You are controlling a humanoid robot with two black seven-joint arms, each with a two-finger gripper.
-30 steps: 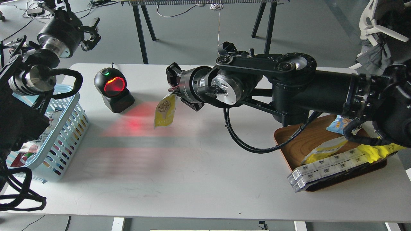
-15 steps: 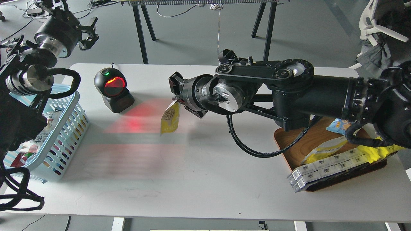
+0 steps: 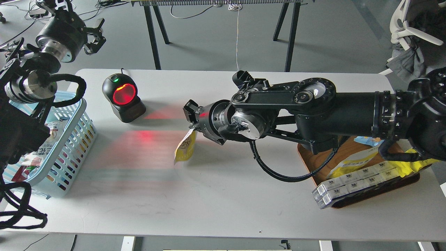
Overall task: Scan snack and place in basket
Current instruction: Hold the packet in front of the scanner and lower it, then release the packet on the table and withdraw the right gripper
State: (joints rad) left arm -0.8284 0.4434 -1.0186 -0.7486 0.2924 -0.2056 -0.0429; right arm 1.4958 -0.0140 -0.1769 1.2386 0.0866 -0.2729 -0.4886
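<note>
My right gripper [image 3: 192,118] is shut on the top edge of the snack [image 3: 185,147], a yellow pouch with a round bean picture that hangs edge-on just above the white table, right of the black scanner [image 3: 123,97] and its red light. The light blue basket [image 3: 75,130] stands at the table's left edge with several packets inside. My left gripper [image 3: 94,36] is raised beyond the table's far left corner, open and empty, well above the basket.
A brown wooden tray [image 3: 327,158] at the right holds a blue bag, yellow wrappers and a row of white boxes [image 3: 355,183]. My right arm spans the table's right half. Red scan lines fall on the table between scanner and snack.
My right gripper has carried the snack down and toward me, a little right, away from the scanner. The left arm has barely moved.
</note>
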